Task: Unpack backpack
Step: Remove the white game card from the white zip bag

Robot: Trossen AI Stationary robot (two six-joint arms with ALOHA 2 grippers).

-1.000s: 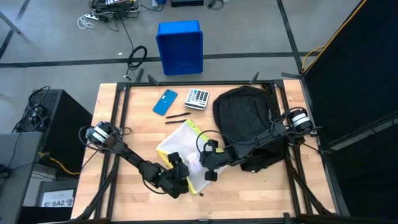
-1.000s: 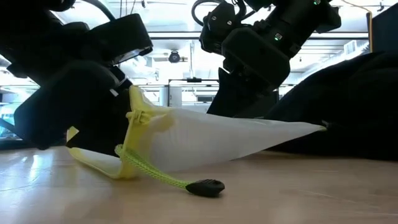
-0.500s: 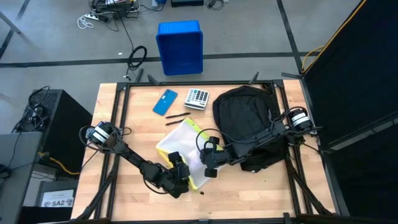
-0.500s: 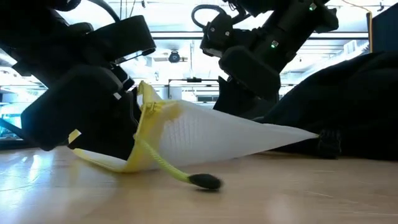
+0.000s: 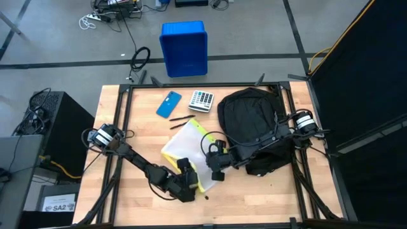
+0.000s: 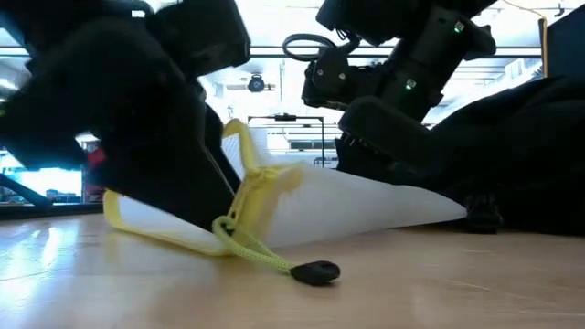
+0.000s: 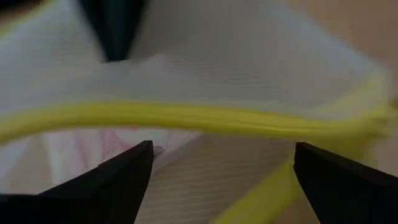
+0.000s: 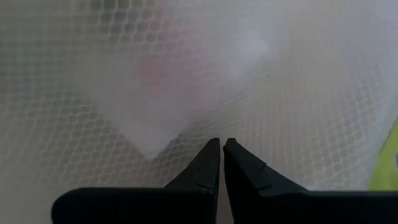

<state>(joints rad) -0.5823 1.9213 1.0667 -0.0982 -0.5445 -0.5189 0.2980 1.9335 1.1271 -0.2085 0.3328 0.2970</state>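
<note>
- High view: the backpack (image 5: 253, 124) is seen lying on the table's (image 5: 127, 191) right side. A white mesh pouch (image 5: 184, 147) with yellow trim lies beside it, between the left gripper (image 5: 189, 187) and the right gripper (image 5: 215, 166).
- Low view: the pouch's near edge is propped up off the wood; its zip pull (image 6: 315, 270) rests on the table.
- Left wrist view: the fingers (image 7: 118, 180) are spread wide at the yellow edge, nothing pinched.
- Right wrist view: the fingers (image 8: 208, 168) are pressed together over the mesh; it cannot be told whether fabric is caught. The pouch is best laid flat, clear of the backpack.
</note>
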